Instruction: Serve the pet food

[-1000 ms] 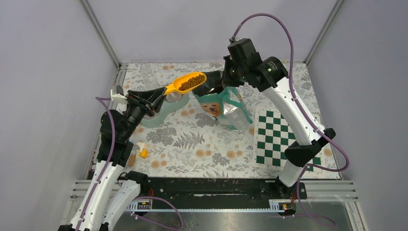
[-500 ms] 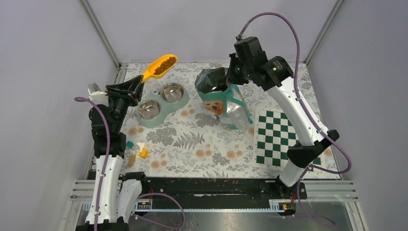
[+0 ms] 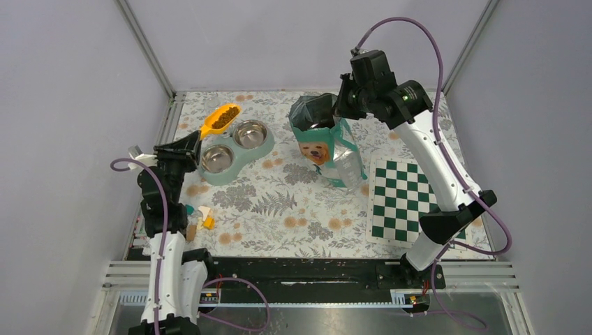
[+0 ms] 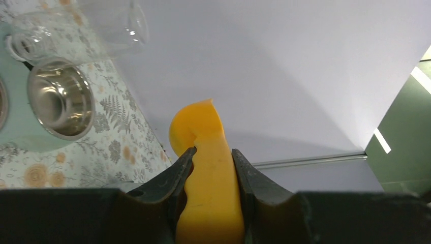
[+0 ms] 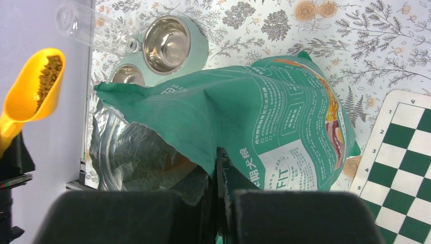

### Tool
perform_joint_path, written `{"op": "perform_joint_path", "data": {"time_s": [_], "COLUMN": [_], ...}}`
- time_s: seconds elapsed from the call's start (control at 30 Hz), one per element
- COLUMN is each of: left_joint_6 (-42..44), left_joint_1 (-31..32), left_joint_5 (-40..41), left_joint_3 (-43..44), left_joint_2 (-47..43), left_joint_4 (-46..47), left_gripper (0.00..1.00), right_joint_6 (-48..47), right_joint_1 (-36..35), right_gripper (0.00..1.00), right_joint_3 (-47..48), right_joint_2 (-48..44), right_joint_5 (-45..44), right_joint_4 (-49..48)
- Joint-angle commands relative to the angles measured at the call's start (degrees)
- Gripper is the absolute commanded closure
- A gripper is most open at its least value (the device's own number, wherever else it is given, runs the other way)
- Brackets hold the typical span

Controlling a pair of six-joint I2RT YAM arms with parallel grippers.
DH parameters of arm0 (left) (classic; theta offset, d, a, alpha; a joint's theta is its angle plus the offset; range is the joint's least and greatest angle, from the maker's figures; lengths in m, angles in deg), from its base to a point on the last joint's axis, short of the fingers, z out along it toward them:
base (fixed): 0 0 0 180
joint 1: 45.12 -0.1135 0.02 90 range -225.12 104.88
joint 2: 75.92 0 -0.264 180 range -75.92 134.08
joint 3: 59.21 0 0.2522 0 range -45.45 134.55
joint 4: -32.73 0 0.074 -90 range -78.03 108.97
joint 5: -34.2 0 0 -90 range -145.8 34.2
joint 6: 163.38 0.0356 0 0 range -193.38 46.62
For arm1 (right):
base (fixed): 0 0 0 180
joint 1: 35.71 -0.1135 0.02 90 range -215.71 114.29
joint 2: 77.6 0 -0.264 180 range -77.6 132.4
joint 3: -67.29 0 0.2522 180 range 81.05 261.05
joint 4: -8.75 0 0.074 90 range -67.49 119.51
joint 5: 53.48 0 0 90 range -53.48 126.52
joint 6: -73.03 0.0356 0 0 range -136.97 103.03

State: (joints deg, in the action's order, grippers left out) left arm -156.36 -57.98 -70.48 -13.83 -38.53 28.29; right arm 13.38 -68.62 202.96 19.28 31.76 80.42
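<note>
Left jaws clamp the yellow scoop [image 3: 219,120] narrowly by its handle, held level so the pet food [image 3: 224,119] heaped inside cannot spill, raised just beside the double feeding bowl [image 3: 225,179]; its long axis points away and rightward; right jaws, shut, pinch the kibble bag's [image 3: 328,139] rim, propping it upright and open on the table [image 3: 293,209].

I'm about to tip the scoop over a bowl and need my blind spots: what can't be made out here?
Left wrist: the scoop shows only its underside, hiding the pet food.
Right wrist: the bag covers part of one bowl; its dim, folded inside hides how much food is left.
Top view: the blocks by the left arm are too small to identify.
</note>
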Motion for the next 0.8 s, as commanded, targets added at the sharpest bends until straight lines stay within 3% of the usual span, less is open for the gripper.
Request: {"op": "perform_joint_path", "data": {"time_s": [0.0,0.37,0.77], "left_joint_6": [2.5,9.4,11.1], "left_joint_1": [-0.5,-1.2,-5.7], "left_joint_5": [4.7,11.1,13.0], "left_joint_3": [-2.6,-8.6,-14.0], "left_joint_2": [-2.1,-5.9,-8.3], "left_joint_4": [7.4,2.4,0.2], "left_gripper": [1.0,1.0,1.0], "right_joint_6": [0.4,-0.2,-0.2], "right_joint_1": [1.3,2.1,2.5], "right_gripper": [1.0,1.0,1.0], "right_joint_3": [-2.1,-2.7,-2.8], "right_joint_2": [-5.3,-5.7,-5.4], "right_joint_5": [3.0,2.4,2.4], "right_joint_4": [-8.9,-10.0,-10.0]}}
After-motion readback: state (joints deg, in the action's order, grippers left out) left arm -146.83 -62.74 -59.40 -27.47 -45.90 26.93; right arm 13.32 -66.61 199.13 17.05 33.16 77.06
